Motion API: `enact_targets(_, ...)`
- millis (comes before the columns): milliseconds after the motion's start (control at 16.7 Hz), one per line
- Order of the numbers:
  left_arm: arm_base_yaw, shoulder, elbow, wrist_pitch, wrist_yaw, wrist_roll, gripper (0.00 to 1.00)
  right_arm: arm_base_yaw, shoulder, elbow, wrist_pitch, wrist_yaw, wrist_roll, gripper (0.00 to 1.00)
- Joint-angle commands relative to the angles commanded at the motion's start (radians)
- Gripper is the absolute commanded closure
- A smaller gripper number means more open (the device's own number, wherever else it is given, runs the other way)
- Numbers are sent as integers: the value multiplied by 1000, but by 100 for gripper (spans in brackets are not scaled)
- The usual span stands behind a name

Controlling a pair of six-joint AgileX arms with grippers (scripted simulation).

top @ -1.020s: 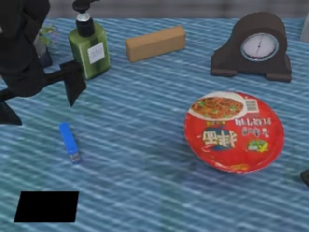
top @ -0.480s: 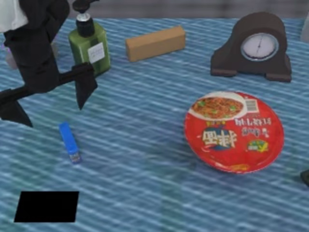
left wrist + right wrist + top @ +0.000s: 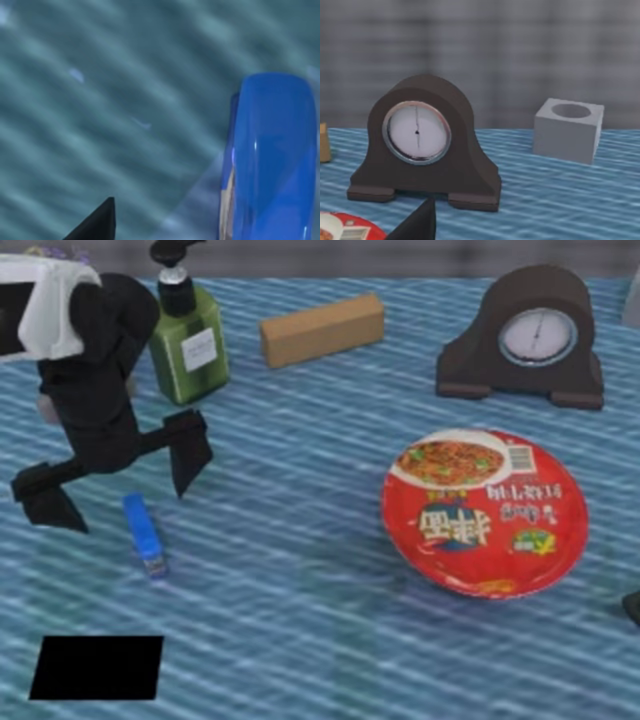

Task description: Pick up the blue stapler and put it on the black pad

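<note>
Since earlier, our left hand (image 3: 117, 476), fingers apart, has descended toward the slim bright-blue stapler (image 3: 143, 533); approach step, next straddle it and close.

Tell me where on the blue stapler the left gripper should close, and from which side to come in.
Grip the blue stapler across its narrow width at mid-body, coming straight down from above. It lies flat and is long and slim, so only the long sides suit the fingers. The left gripper hangs open just beyond its far end; shift it toward the black pad first.
</note>
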Motion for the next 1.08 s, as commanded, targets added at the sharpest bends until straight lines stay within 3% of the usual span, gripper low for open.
enact_targets(240,-1,52,-89,133,0,-1,0,0,0,0,0,0,0,0)
enact_targets(480,-1,56,-95,140,0,-1,0,0,0,0,0,0,0,0)
enact_targets(1080,-1,56,-95,140,0,-1,75,0,0,0,0,0,0,0)
